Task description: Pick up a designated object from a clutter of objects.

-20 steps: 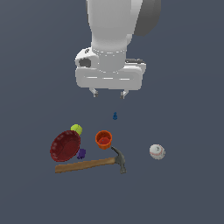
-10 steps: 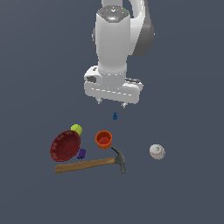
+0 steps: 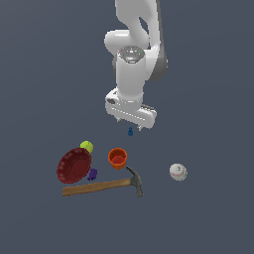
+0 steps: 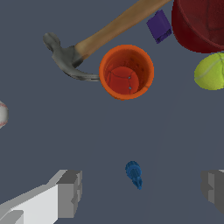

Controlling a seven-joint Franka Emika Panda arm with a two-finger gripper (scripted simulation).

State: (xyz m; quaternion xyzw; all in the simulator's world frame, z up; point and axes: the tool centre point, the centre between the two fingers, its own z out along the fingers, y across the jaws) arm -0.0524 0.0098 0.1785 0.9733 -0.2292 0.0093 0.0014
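Note:
The designated object, a tiny dark-blue pawn-like piece (image 3: 130, 131) (image 4: 134, 173), stands alone on the grey floor, apart from the clutter of objects. My gripper (image 3: 130, 126) (image 4: 141, 189) hangs open just above it. In the wrist view the piece lies between the two grey fingertips (image 4: 70, 192), nearer the middle, touching neither. The clutter holds an orange cup (image 3: 117, 158) (image 4: 126, 72), a dark red bowl (image 3: 73, 166) (image 4: 199, 22), a yellow-green ball (image 3: 87, 146) (image 4: 211, 72), a small purple piece (image 3: 92, 174) (image 4: 159, 26) and a wooden-handled hammer (image 3: 101, 186) (image 4: 109, 30).
A white baseball (image 3: 178, 172) (image 4: 2, 113) with red stitching lies off to the exterior view's right of the hammer head (image 3: 136, 181). The orange cup is the closest neighbour of the blue piece, with a gap between them.
The arm has come down steadily, bringing the open gripper from well above the blue piece to just over it. Nothing in the clutter has moved.

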